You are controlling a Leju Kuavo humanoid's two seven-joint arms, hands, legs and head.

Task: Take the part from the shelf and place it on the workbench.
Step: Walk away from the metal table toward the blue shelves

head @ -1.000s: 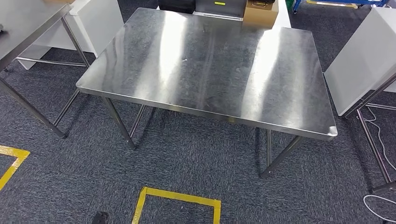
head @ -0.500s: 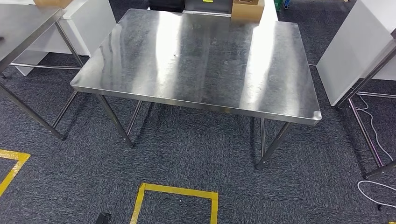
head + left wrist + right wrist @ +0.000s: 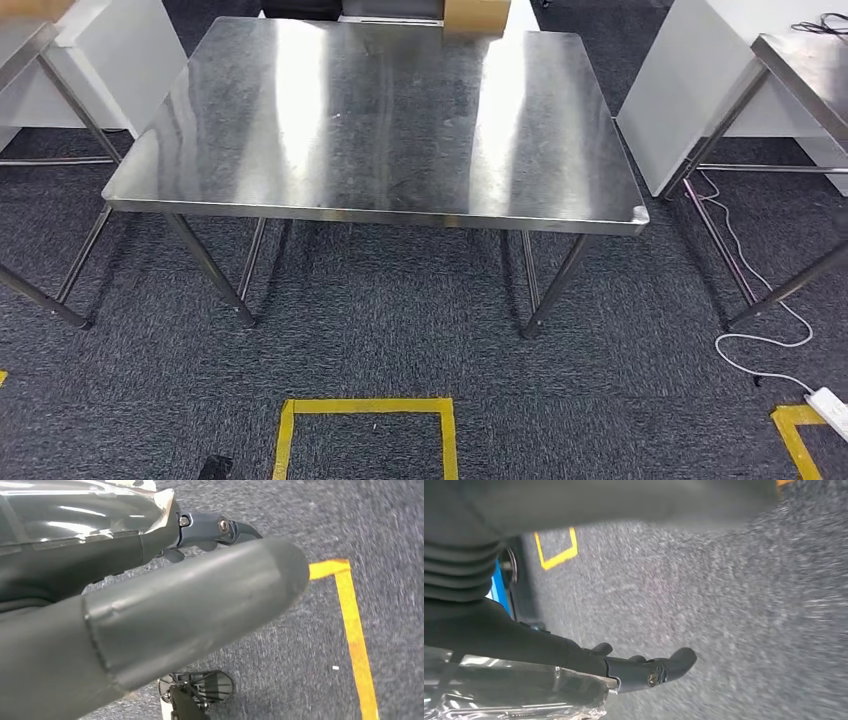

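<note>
Steel workbench (image 3: 375, 120) seen ahead at 12 o'clock, cardboard box (image 3: 477, 14) cut off at its far edge, crinkled shiny covering on left hand (image 3: 165, 615) and right hand (image 3: 574, 655), yellow floor tape (image 3: 365, 420) at 6 o'clock.

Your left hand (image 3: 190, 605) hangs low, its thick thumb stretched out and its dark fingers (image 3: 215, 530) straight. Your right hand (image 3: 524, 645) hangs the same way. A shiny wrap (image 3: 85, 510) covers each hand; it is not something they hold.
</note>
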